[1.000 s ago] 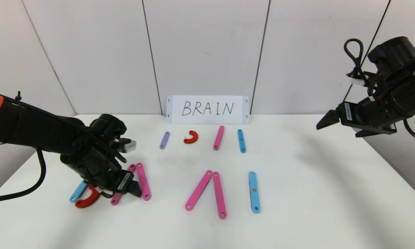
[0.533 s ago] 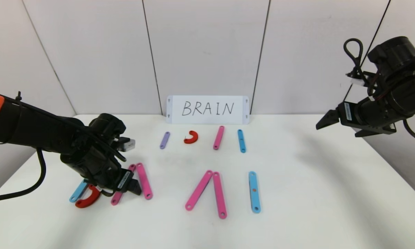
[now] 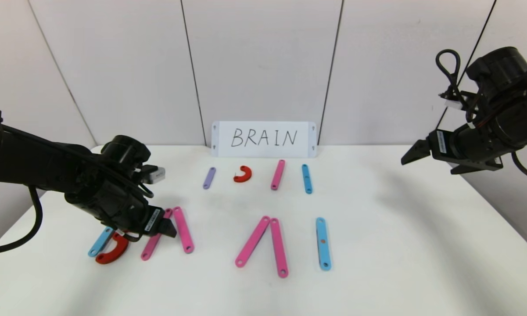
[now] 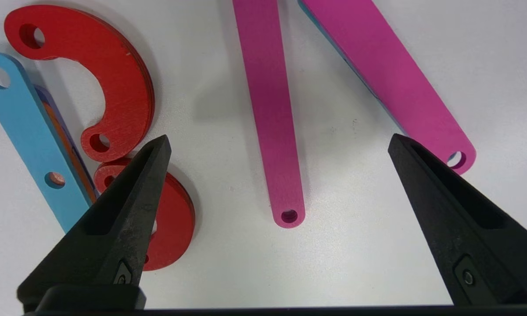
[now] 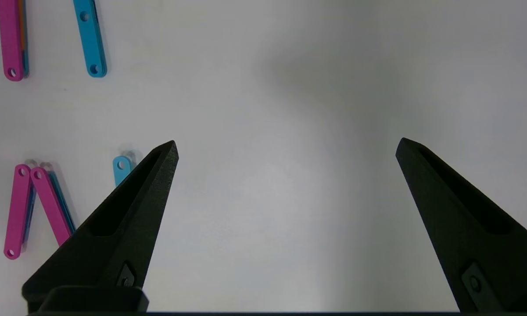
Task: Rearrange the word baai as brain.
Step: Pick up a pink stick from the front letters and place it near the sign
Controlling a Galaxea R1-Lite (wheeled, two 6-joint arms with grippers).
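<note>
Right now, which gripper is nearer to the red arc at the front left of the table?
Left. The left gripper hovers just beside the red arc, jaws open. The right gripper is raised far off over the table's right side, also open.

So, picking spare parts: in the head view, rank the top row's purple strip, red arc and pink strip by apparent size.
1. pink strip
2. purple strip
3. red arc

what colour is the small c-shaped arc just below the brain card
Red. The arc lies between a purple strip and a pink strip; the head view shows it best.
</note>
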